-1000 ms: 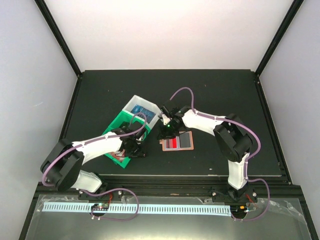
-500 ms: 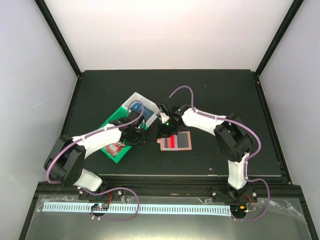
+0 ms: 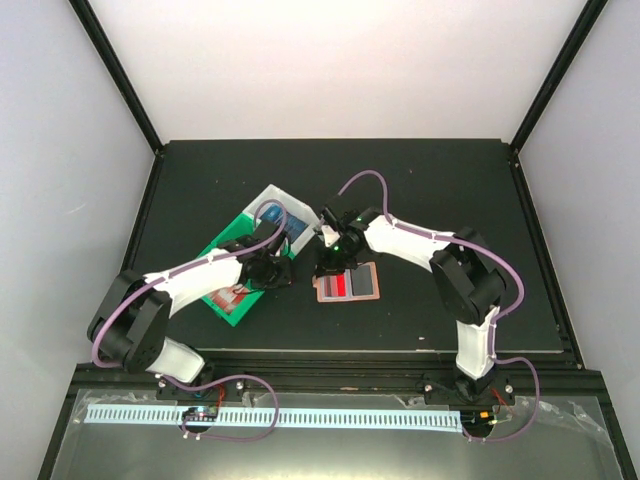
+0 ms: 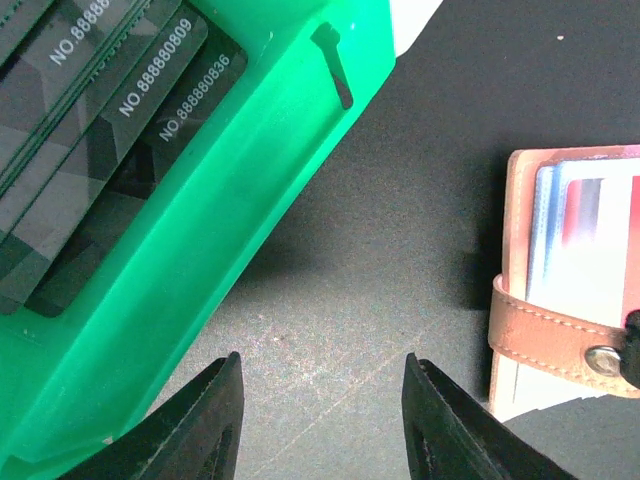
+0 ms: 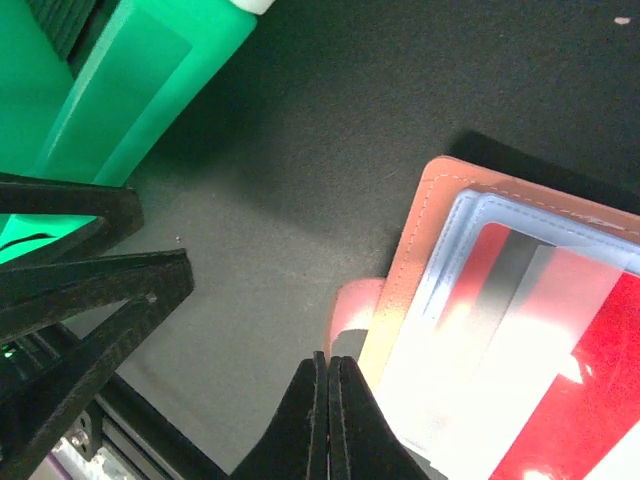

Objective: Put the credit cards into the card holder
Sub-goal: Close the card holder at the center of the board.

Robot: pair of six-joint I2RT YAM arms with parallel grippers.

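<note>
The card holder lies open on the black mat, with a red and white credit card and a dark one in its pockets. My right gripper is shut, its tips at the holder's left edge right by the curled snap tab; nothing shows between the fingers. My left gripper hangs open over bare mat, between the green bin and the holder. Dark numbered credit cards lie in the green bin.
A white bin holding blue cards adjoins the green bin at its far end. Both grippers are close together left of the holder. Black frame rails border the mat.
My right gripper has closed beside the holder's tab. My left gripper has moved up from the near end of the green bin towards the holder.
</note>
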